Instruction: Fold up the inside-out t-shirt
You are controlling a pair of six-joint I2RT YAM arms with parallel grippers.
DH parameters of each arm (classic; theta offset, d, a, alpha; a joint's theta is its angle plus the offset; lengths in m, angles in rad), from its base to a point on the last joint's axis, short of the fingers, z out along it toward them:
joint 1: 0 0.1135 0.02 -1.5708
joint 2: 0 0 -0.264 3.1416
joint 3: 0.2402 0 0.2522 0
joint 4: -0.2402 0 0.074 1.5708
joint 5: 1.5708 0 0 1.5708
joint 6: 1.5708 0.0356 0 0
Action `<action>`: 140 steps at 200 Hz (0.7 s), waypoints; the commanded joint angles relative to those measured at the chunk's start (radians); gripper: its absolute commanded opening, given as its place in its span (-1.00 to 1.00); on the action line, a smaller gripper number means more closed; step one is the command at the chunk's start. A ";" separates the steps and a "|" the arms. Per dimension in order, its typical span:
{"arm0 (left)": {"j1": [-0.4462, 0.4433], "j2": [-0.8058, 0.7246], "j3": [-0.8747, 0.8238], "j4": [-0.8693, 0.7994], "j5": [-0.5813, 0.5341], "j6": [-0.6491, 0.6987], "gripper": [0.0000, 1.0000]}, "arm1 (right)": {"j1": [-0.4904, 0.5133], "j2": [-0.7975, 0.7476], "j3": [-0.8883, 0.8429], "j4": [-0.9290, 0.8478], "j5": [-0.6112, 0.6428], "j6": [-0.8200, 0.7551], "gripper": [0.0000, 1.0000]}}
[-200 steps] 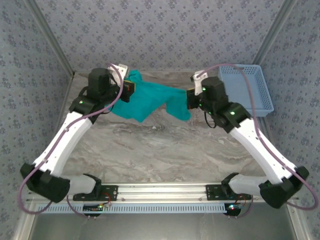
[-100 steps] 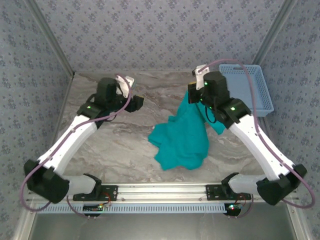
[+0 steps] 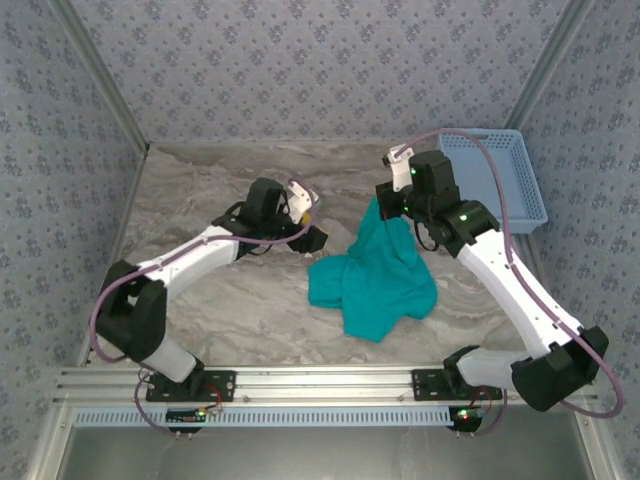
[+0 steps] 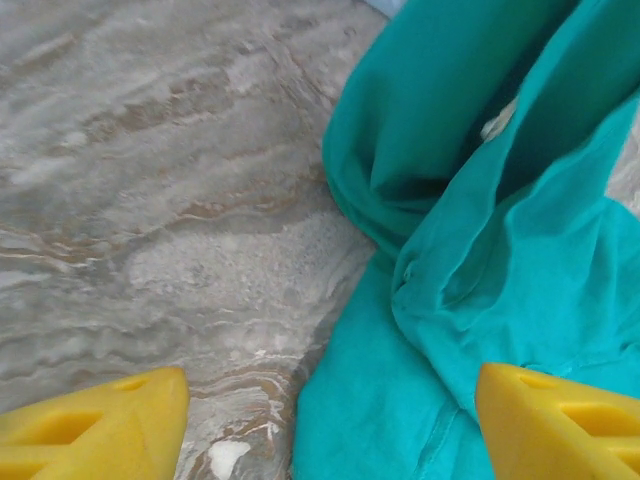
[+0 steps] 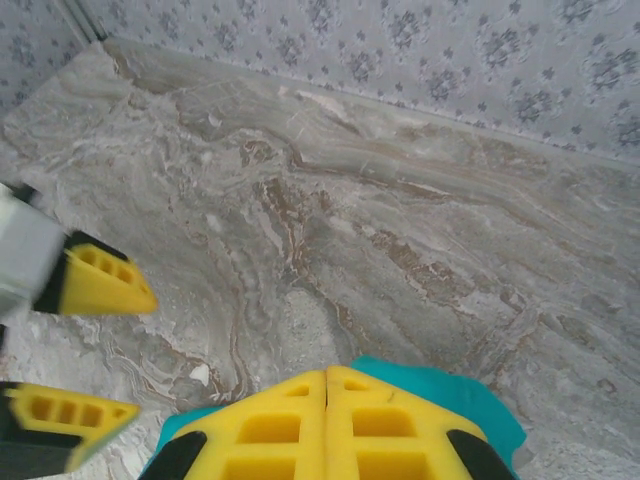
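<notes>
- The right gripper (image 5: pixel 327 385) is clenched on a pinch of the teal-green soft fabric t-shirt (image 3: pixel 375 285). The cloth drapes from it down into a crumpled heap on the grey marbled desk (image 3: pixel 230 310), right of centre.
- The left gripper (image 3: pixel 314 228) is released, its yellow jaws spread and empty, just beside the heap's left edge.
- Risk: with only one hold, the limp cloth could twist or bunch if the right arm drags it, hiding hems and sleeves.
- Risk: a left grasp into the overlapping folds may pinch several layers, so the shirt would not spread flat.
- The fabric looks thin and matte, with deep creases and a stitched seam showing. The desk is hard, smooth and probably slick.
- The light blue plastic basket (image 3: pixel 500 170), slatted and rigid, sits apart at the far right.
</notes>
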 commanded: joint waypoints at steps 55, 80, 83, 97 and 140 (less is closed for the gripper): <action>-0.149 0.150 0.065 0.233 0.174 0.131 0.53 | -0.048 -0.095 0.077 -0.004 -0.093 0.015 -1.00; -0.181 0.196 0.075 0.288 0.219 0.113 0.38 | -0.080 -0.098 0.083 -0.016 -0.063 0.056 -1.00; -0.182 0.201 0.073 0.296 0.215 0.115 0.30 | -0.084 -0.098 0.083 -0.017 -0.064 0.061 -1.00; -0.173 0.214 0.091 0.284 0.222 0.136 -0.74 | -0.107 -0.098 0.075 0.001 -0.062 0.082 -1.00; 0.015 0.086 0.315 -0.047 0.228 0.109 -1.00 | -0.182 0.004 0.106 0.116 -0.033 0.113 -1.00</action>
